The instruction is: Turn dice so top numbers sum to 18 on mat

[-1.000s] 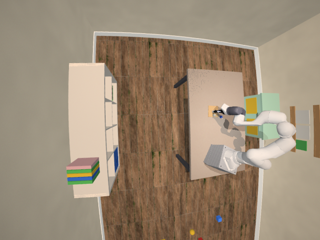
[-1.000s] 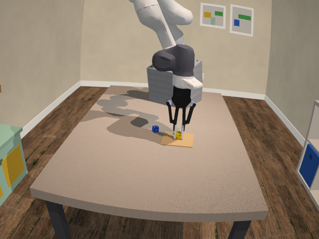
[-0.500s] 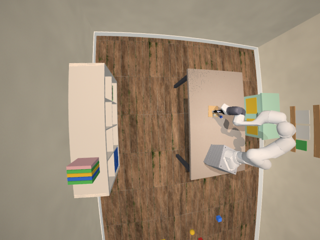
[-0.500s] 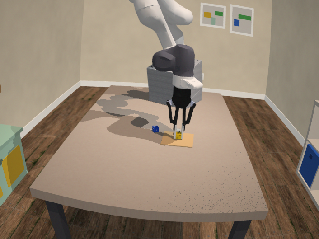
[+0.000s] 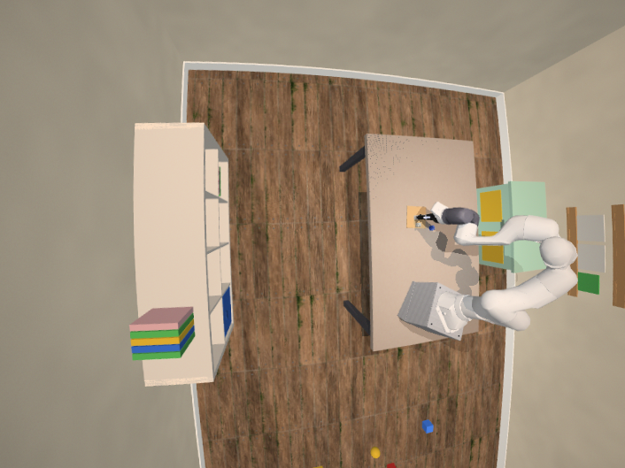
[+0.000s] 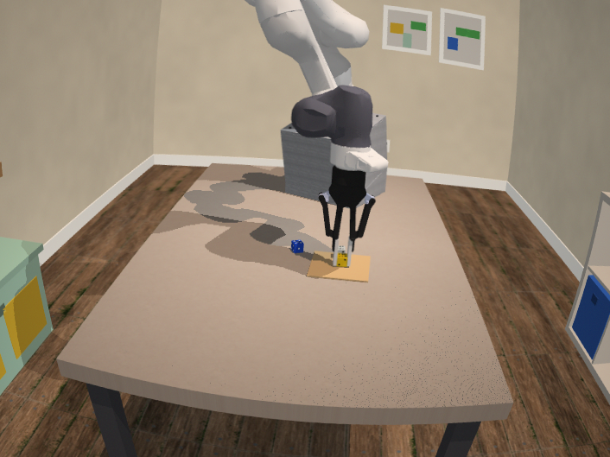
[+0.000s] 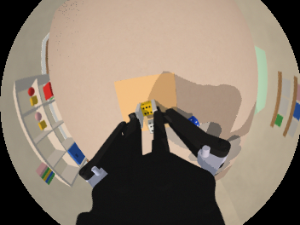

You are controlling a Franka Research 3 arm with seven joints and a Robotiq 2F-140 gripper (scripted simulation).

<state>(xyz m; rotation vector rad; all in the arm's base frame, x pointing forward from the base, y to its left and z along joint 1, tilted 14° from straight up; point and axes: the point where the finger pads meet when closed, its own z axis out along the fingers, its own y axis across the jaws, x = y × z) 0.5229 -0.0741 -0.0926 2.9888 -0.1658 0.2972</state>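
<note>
I have the gripper [image 5: 419, 218] [image 6: 342, 259] [image 7: 147, 106] closed on the yellow die [image 6: 342, 259] [image 7: 147, 108] over the orange mat [image 5: 411, 218] [image 6: 356, 268] [image 7: 128, 91]; the white die [image 6: 340, 248] [image 7: 151, 126] sits just behind it, on the arm-base side, so I'd judge any turn needs clearance there.

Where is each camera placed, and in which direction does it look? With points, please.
Top: high above the room, looking down; it shows the whole arm, its base and the gripper [image 5: 420, 218] [image 6: 342, 258] [image 7: 147, 106] over the table [image 5: 406, 280] [image 6: 254, 324] [image 7: 149, 27].
Exterior: beyond the table end opposite the base, facing the arm and looking slightly down; arm and gripper show.
Wrist: on the arm's end, looking along the fingers to the mat [image 5: 411, 222] [image 6: 359, 270] [image 7: 128, 91]; only the gripper shows.
Shared: exterior and wrist both show the yellow die [image 6: 342, 260] [image 7: 147, 108] between the fingers.
</note>
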